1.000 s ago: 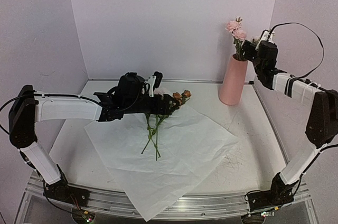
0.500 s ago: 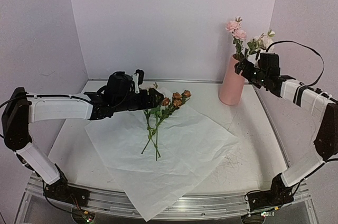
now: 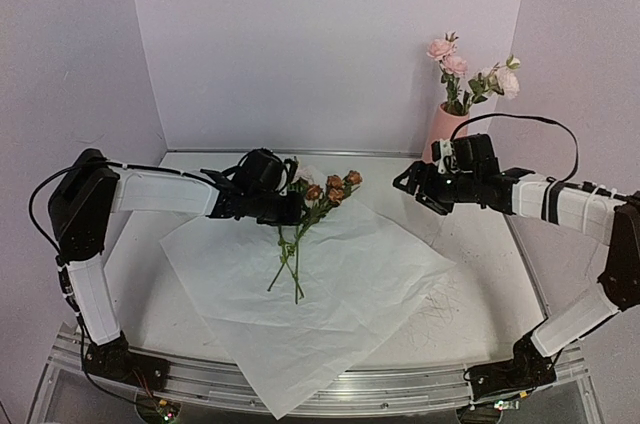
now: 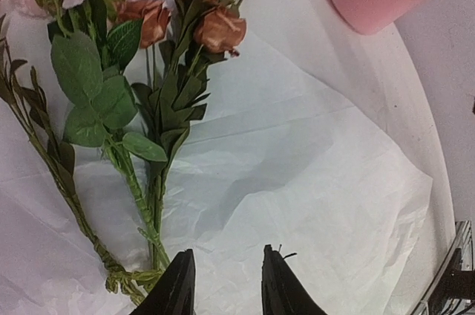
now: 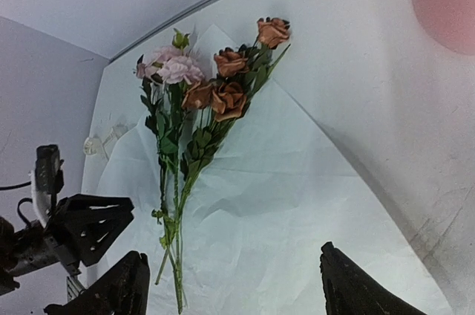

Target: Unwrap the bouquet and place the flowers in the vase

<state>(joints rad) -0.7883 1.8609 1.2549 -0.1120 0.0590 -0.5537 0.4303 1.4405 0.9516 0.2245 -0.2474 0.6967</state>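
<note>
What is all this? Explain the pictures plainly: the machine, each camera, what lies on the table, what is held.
Two robot arms stand at a table's near edge. One picture looks down from above and behind; the other two come from wrist cameras. On the white table lies a crinkled white paper sheet, bearing loose pink and brownish roses on green stems. A tall salmon-pink vase at the back holds pink roses. The left pincer sits beside the stems, the right pincer gapes; neither holds anything.
</note>
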